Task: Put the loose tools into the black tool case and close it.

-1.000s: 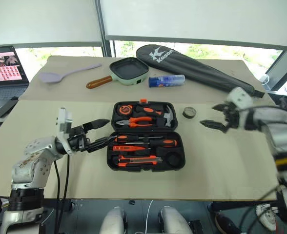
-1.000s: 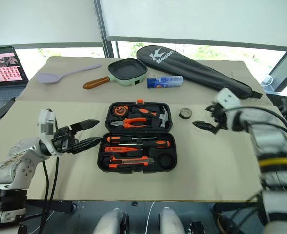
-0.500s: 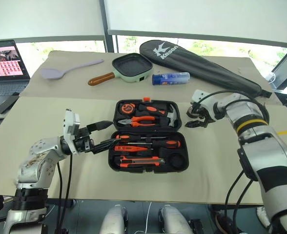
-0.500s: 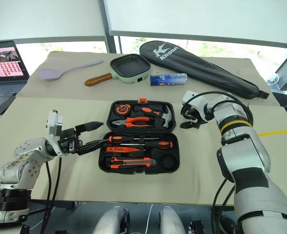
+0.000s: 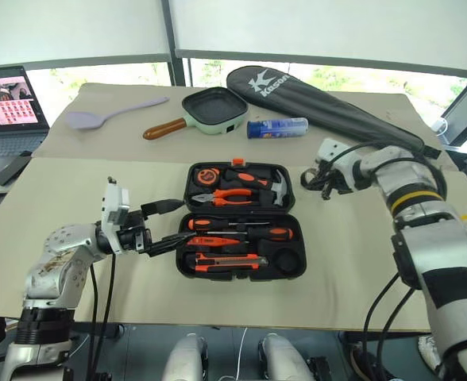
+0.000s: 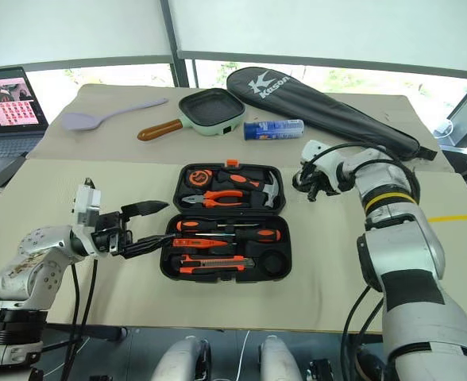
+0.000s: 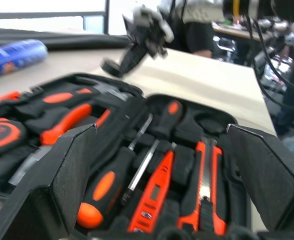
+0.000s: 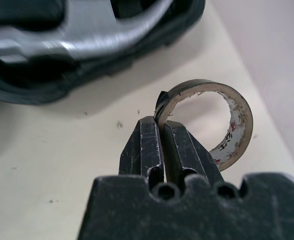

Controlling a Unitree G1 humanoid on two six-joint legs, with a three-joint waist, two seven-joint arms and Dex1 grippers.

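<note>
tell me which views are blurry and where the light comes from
Left wrist view: the near tools in the tool case are soft, and the right gripper with the tape roll behind is smeared. Right wrist view: tape roll sharp, hammer blurred. Head views: sharp, lit from the windows behind the table.

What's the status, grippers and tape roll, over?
Right gripper shut on tape roll, beside the open tool case. Left gripper open at case's left edge. Nothing in the way.

One case [image 5: 241,220], one tape roll [image 8: 222,120]
</note>
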